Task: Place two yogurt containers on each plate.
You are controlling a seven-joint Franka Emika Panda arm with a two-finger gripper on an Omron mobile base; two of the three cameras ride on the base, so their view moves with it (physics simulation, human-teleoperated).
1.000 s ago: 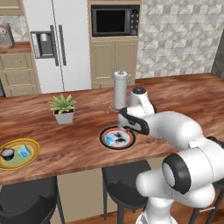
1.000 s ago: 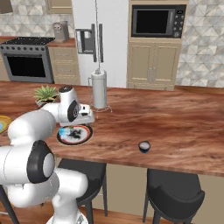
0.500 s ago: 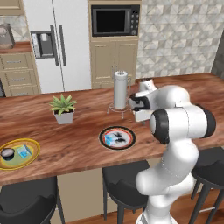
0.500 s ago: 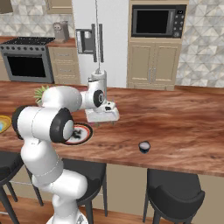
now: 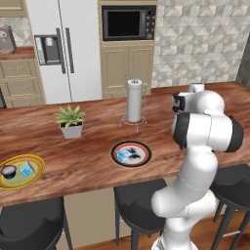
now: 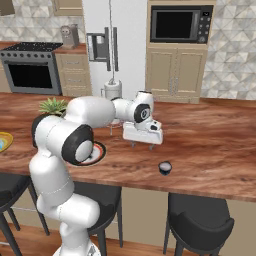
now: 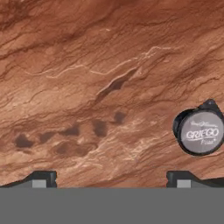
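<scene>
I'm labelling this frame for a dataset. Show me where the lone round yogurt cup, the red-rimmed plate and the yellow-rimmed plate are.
round yogurt cup (image 7: 201, 133), hand view, on its printed whitish lid.
red-rimmed plate (image 5: 117, 148), left base view, on its rim at the left side.
yellow-rimmed plate (image 5: 38, 163), left base view, on its yellow rim at the right side.

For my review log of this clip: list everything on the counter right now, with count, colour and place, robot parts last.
Yellow-rimmed plate: one, counter's left end; holds a dark round yogurt cup and a light blue cup.
Dark-rimmed white plate: one, counter middle; holds a light blue cup.
Loose dark yogurt cup: one, whitish top, bare counter near the front edge.
Potted plant: one, green.
Paper towel holder: one, white roll.
Gripper: open, empty, above the counter.
</scene>
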